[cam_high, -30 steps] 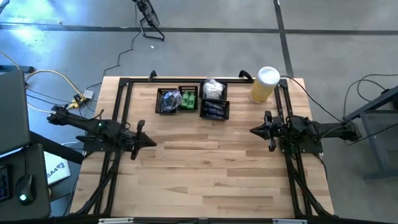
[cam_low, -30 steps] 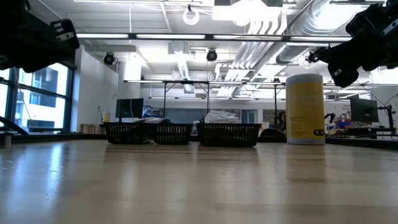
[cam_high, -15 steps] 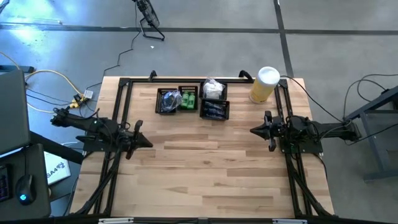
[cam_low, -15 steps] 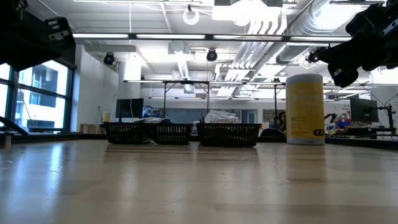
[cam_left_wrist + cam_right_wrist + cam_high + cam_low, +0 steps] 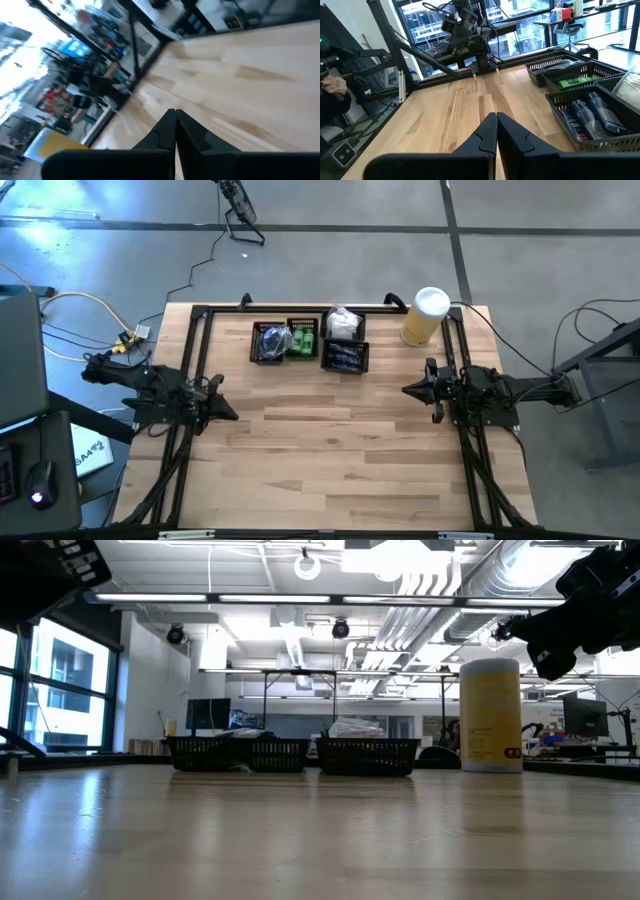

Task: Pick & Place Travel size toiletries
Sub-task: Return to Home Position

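Note:
The travel size toiletries lie in black mesh trays at the table's far side: dark packets (image 5: 270,340), green tubes (image 5: 304,341), white sachets (image 5: 343,323) and navy tubes (image 5: 345,358). The right wrist view shows the green tubes (image 5: 577,80) and navy tubes (image 5: 590,112) in their trays. My left gripper (image 5: 232,415) hovers shut over the table's left side, well short of the trays; its fingers (image 5: 175,120) hold nothing. My right gripper (image 5: 406,391) hovers shut over the right side, its fingers (image 5: 496,122) empty and pointing level across the table.
A large yellow cylinder with a white lid (image 5: 425,316) stands at the far right corner, right of the trays. A black frame (image 5: 195,350) runs along the table's left, far and right edges. Bare wood (image 5: 330,440) lies between the arms and toward the near edge.
My left gripper has drawn back toward the table's left edge and risen, rolling a little as it went; in the low view it has climbed almost out of the picture's top left. It stays shut and empty.

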`<state>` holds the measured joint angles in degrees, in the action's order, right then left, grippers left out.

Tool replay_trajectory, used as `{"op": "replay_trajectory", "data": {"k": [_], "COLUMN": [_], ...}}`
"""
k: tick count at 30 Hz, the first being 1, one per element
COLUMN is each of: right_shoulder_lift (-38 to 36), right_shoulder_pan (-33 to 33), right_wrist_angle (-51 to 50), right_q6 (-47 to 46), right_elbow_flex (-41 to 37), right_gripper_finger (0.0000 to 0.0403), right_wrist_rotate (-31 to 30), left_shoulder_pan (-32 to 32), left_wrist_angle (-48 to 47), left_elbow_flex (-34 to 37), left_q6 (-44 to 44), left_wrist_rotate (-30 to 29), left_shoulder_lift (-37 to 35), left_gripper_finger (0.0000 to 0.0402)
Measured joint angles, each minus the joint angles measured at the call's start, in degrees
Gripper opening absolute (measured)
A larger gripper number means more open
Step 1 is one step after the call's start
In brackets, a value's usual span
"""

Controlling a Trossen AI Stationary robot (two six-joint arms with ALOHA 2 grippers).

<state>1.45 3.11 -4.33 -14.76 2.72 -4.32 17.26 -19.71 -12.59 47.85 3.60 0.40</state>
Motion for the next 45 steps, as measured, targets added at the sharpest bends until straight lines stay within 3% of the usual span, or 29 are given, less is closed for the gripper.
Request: {"op": "replay_trajectory", "data": {"k": [10, 45], "right_shoulder_lift": [0.0, 0.0], "right_shoulder_pan": [0.0, 0.0], "right_wrist_angle": [0.3, 0.3], "right_q6": [0.0, 0.0], "right_elbow_flex": [0.0, 0.0], "right_gripper_finger": [0.0003, 0.0003], "right_wrist_rotate": [0.0, 0.0], "left_shoulder_pan": [0.0, 0.0], "left_wrist_angle": [15.9, 16.7], "left_elbow_flex": [9.5, 9.7], "left_q6": [-3.1, -3.2], "left_wrist_rotate": [0.5, 0.2], "left_shoulder_lift": [0.0, 0.6], "left_gripper_finger": [0.0000, 0.0000]}}
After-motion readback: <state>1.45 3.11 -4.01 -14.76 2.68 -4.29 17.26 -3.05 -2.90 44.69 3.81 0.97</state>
